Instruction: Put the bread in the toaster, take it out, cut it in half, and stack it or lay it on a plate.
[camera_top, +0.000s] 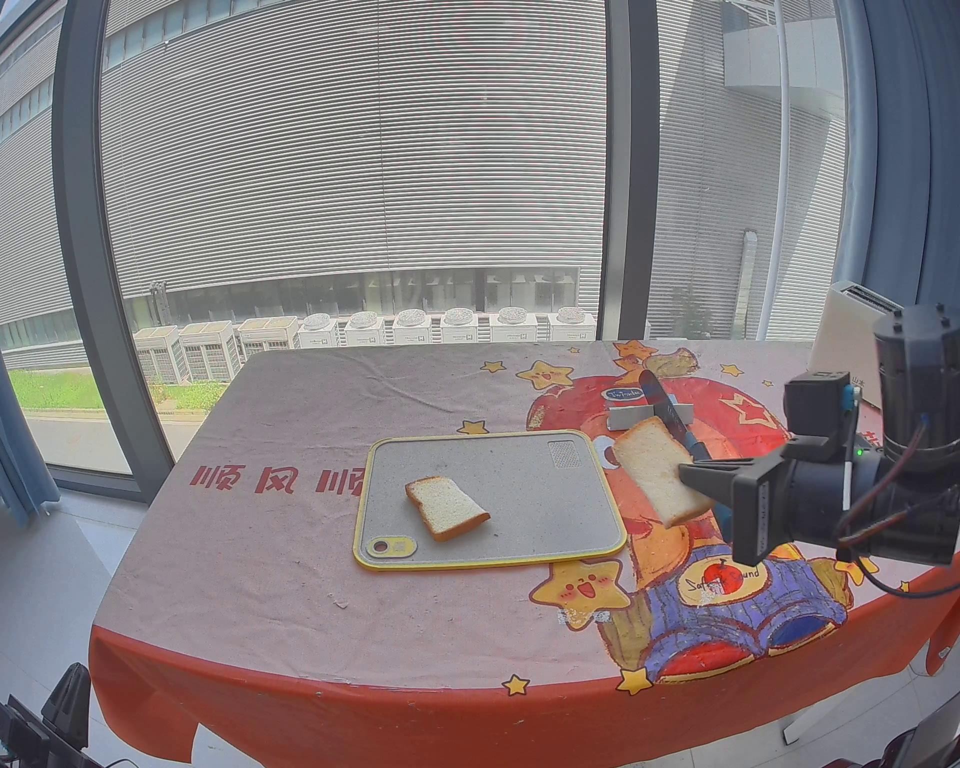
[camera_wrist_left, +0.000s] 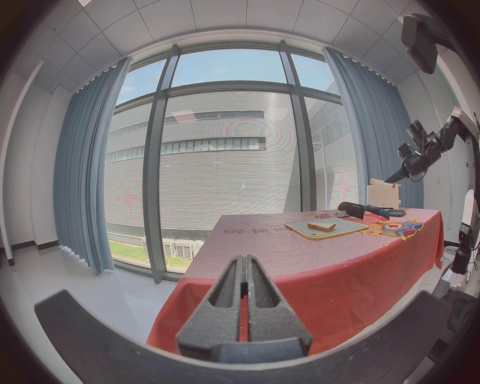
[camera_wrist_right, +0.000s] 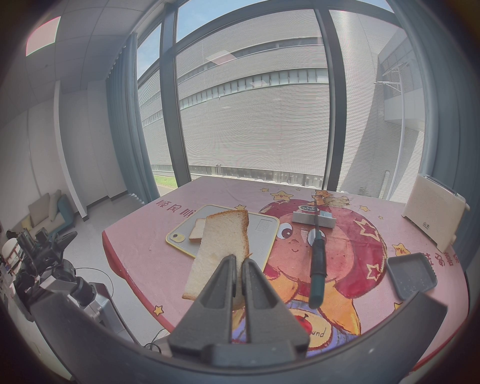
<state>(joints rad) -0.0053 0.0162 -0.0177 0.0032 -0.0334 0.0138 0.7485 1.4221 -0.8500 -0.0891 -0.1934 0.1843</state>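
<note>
1. Head view: the right claw (camera_top: 690, 477) pinches a bread slice (camera_top: 655, 468) by one edge, clear of the surface (camera_top: 280, 560), probably a cut half on its way to the plate to the claw's right. A second slice (camera_top: 447, 507) lies on the cutting board (camera_top: 520, 470) to the claw's left.
2. Left wrist view: the left claw (camera_wrist_left: 245, 262) is pressed together on nothing, low and well apart from the board, seemingly out of the way.
3. Right wrist view: the dark plate (camera_wrist_right: 411, 272) near the toaster holds nothing; the toaster's slots are hidden. The knife (camera_wrist_right: 317, 260) lies nearer the claw.

Large red Chinese characters (camera_top: 275, 480) on the tablecloth (camera_top: 300, 580), left of the cutting board (camera_top: 520, 500)
</note>
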